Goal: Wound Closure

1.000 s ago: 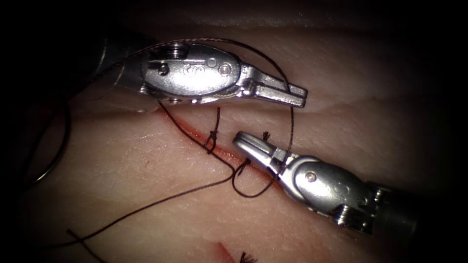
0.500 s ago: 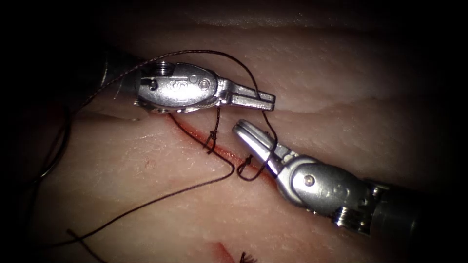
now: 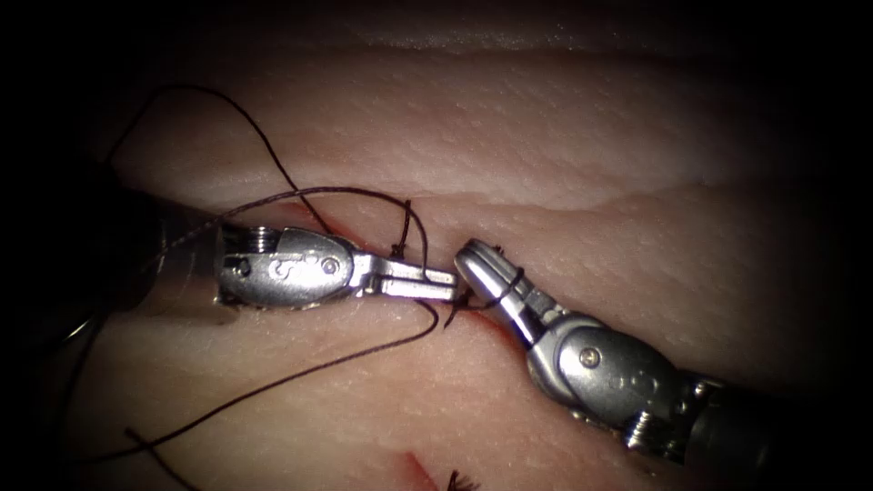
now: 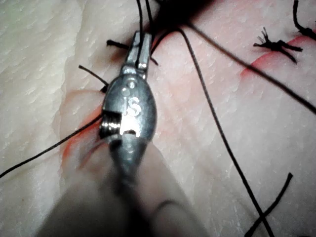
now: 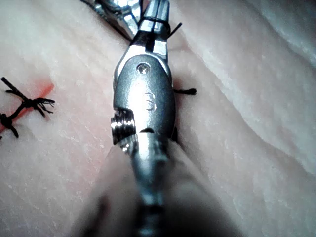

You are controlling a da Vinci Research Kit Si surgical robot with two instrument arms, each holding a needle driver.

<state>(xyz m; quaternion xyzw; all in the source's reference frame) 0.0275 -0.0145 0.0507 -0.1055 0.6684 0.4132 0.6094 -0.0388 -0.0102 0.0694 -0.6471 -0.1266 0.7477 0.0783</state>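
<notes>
- The thread [image 3: 300,368] is thin, dark and very light. I judge it soft and limp, so it follows any pull and falls in loose curves on the tissue [image 3: 582,145]. It looks a little slippery, and it may fray if it is pinched hard.
- A good place to take it is on a free strand near the knot, across the flat of the jaws, not on the tied stitch [image 3: 398,247] that stands on the cut [image 3: 364,238].
- The needle [image 3: 82,329] is, I think, the faint curved wire at the far left edge of the frame, lying on the tissue. No tool holds it.
- The left tool [image 3: 446,289] lies in the middle left of the frame, its tip at the cut. Its jaws are pressed together on the thread at the tip, as I read it.
- The right tool [image 3: 473,257] comes from the lower right. A turn of thread is wrapped around its jaws, which look pressed together with nothing between them.
- Compared with one second ago, the left tool has moved down and to the left, from the upper middle to the cut.
- The wide loop of thread has drawn small and now sits tight around the right tool.
- The tips are now almost touching.
</notes>
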